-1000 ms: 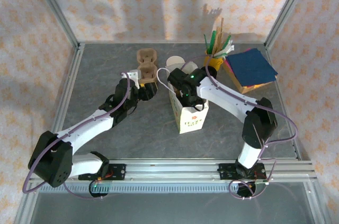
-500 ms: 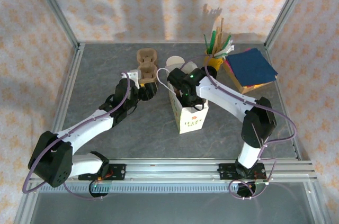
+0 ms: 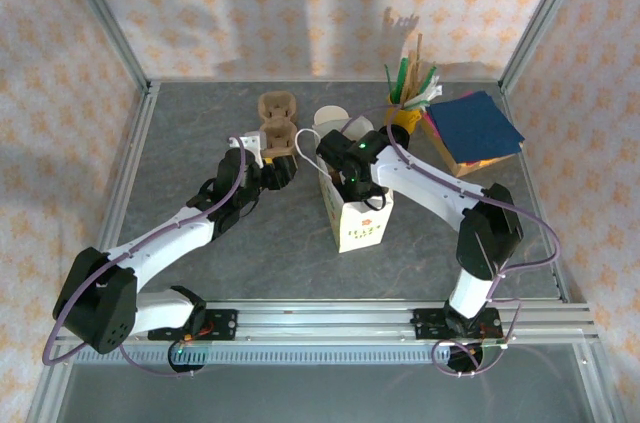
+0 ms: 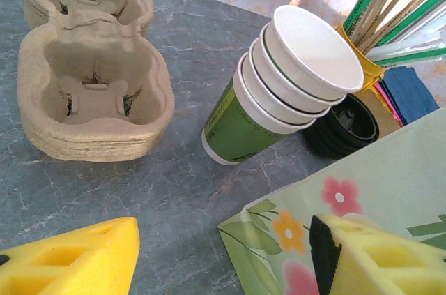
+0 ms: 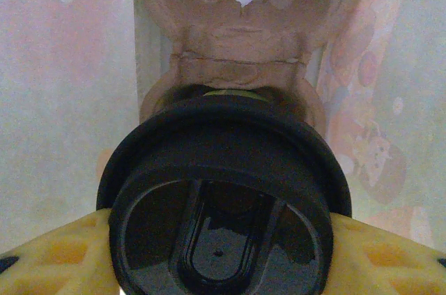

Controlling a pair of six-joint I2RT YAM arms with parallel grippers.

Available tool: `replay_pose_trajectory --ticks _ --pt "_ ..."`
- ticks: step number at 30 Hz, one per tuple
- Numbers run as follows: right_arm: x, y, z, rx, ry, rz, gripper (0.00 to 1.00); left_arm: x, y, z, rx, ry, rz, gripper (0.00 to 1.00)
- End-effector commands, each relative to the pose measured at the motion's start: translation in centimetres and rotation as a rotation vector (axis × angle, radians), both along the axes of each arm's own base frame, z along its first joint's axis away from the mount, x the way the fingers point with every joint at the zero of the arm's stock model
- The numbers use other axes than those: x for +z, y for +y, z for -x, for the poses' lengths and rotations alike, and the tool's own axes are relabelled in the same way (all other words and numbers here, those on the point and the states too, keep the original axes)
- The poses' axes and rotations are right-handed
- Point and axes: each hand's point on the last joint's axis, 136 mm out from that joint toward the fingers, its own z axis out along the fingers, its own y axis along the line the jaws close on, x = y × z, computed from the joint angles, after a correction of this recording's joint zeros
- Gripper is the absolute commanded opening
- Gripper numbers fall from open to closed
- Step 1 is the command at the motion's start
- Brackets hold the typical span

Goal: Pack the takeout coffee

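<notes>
The takeout coffee [image 5: 223, 204] shows its black lid from above in the right wrist view, with a sliver of green cup behind it. My right gripper [image 5: 223, 260] is shut on it, one yellow pad on each side of the lid. It hangs inside the flowered paper bag [image 3: 358, 218], just above a brown pulp carrier [image 5: 240, 23] on the bag's floor. From above, the right gripper [image 3: 352, 178] dips into the bag's mouth. My left gripper [image 4: 224, 239] stands open well above the table at the bag's left corner [image 4: 362, 183], nothing between its fingers.
A stack of lidless white-and-green cups [image 4: 279, 93] leans beside a pile of black lids [image 4: 345, 127]. Stacked pulp carriers [image 4: 90, 100] lie to the left of them. A yellow holder of stirrers [image 3: 410, 93] and blue napkins [image 3: 472, 128] stand at the back right.
</notes>
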Motion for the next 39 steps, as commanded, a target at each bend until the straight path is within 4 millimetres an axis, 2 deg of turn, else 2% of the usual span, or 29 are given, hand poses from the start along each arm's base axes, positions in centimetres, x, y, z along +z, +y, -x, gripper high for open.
replay_pose_trajectory --ticks 1,17,31,34,39 --pt "-1.5 0.4 0.6 0.008 0.041 -0.013 0.28 0.2 0.3 0.3 0.005 -0.015 -0.022 0.68" --pt "-2.8 0.2 1.1 0.013 0.071 -0.007 0.28 0.3 0.3 0.3 0.005 -0.018 -0.016 0.68" --pt "-2.6 0.3 0.8 0.009 0.066 -0.006 0.29 0.0 0.4 0.5 0.007 -0.016 -0.018 0.68" --pt "-2.3 0.3 0.7 0.006 0.061 -0.007 0.31 0.0 0.4 0.5 0.008 -0.014 -0.019 0.68" --pt "-1.4 0.4 0.3 -0.004 0.038 -0.011 0.42 0.1 0.4 0.4 0.007 -0.017 -0.02 0.68"
